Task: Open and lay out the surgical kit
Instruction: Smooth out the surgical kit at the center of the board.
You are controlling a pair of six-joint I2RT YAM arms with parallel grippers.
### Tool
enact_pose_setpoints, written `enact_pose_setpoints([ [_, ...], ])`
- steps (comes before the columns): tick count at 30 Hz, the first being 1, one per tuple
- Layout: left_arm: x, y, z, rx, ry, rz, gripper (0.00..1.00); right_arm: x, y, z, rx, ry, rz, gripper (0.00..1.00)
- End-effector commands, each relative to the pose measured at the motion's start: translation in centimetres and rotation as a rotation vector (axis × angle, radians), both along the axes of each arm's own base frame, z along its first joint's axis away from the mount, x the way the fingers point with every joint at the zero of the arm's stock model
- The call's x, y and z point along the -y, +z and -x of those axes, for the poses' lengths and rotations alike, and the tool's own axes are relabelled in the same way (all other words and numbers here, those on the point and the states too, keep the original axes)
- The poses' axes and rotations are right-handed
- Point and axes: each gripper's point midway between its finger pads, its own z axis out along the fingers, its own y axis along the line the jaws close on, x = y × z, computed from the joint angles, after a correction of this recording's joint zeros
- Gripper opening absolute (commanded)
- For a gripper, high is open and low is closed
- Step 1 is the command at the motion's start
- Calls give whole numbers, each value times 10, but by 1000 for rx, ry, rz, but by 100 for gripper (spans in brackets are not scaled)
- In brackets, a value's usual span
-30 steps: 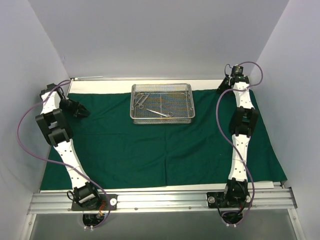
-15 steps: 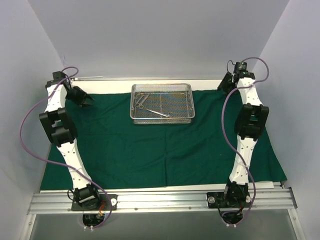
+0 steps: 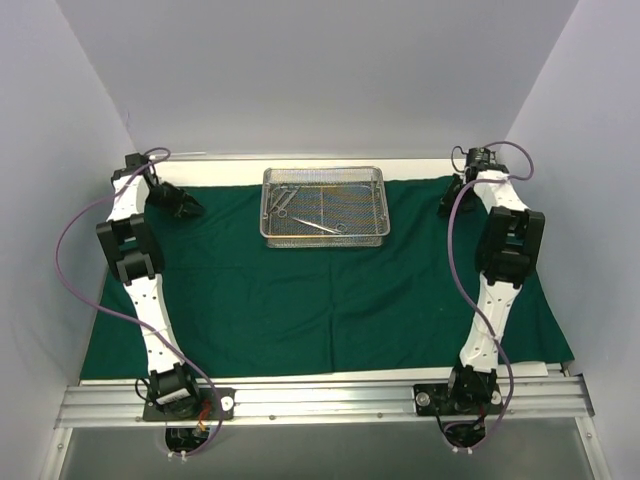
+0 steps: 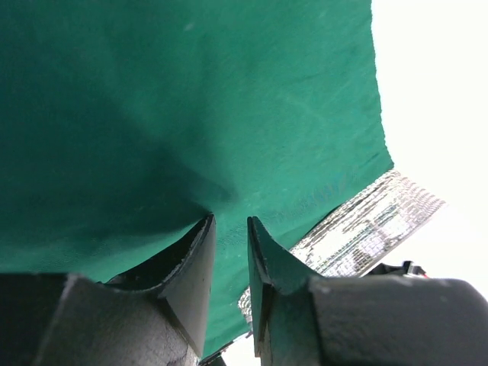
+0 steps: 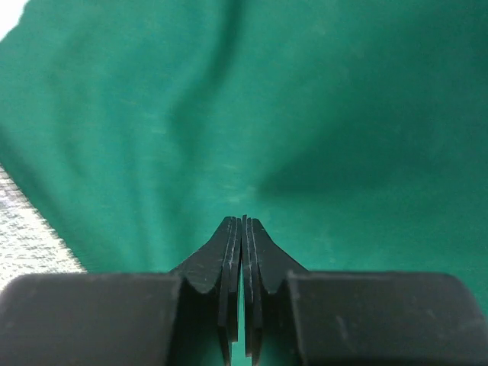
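Two fingers of the left gripper (image 4: 230, 221) stand slightly parted, with nothing between them, over smooth dark green drape (image 3: 330, 300). The right gripper (image 5: 242, 223) is pressed closed. The spread drape carries the rectangular wire-mesh tray (image 3: 323, 238) near its far edge. Only the overhead view shows the slim steel instruments (image 3: 322, 226) inside.

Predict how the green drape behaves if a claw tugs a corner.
Probably floppy: creases show across the drape, so it should bunch rather than slide flat. The mesh tray sits on it, so a tug may drag that too.
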Motion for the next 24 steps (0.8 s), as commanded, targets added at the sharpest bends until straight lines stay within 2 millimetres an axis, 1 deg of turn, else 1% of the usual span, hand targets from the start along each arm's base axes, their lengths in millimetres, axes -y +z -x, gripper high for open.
enact_pose_setpoints([
  [1,-7,7,-12,31,23,-1,32,20,1,11,-4,-30,25,0],
  [2,-8,4,-11,24,27,2,32,22,-11,20,-29,-36,20,0],
  [3,-8,-2,-10,12,30,7,32,27,-14,25,-40,-48,27,0],
  [5,-9,-11,-7,-9,31,14,31,30,-19,33,-56,-50,35,0],
  [6,-9,-13,-5,-17,29,14,31,32,-25,42,-79,-55,40,0],
  [8,-11,-18,-2,-34,35,16,31,36,-30,53,-107,-55,46,0],
  [9,-16,-20,0,-40,44,11,31,37,-34,60,-127,-56,52,0],
  [11,-19,-21,0,-40,49,10,31,42,-37,70,-153,-66,67,0],
  [12,-22,-21,0,-37,56,9,31,45,-36,75,-160,-73,75,0],
  [13,-25,-22,0,-40,61,6,31,48,-40,82,-182,-78,88,0],
  [14,-27,-25,1,-44,64,5,31,51,-40,85,-189,-84,88,0],
  [16,-33,-23,0,-42,71,10,31,55,-39,89,-194,-83,97,0],
  [17,-33,-25,0,-46,70,12,31,57,-37,90,-195,-83,103,0],
  [19,-34,-17,-4,-20,59,14,32,55,-29,84,-168,-63,97,0],
  [20,-33,-10,-6,-4,55,14,32,51,-20,74,-132,-50,76,0],
  [22,-31,2,-11,35,42,16,35,45,-6,63,-91,-33,60,0],
  [23,-28,14,-13,61,34,18,36,43,7,53,-56,-27,60,0],
  [24,-27,20,-13,72,26,11,36,38,14,47,-39,-14,62,0],
])
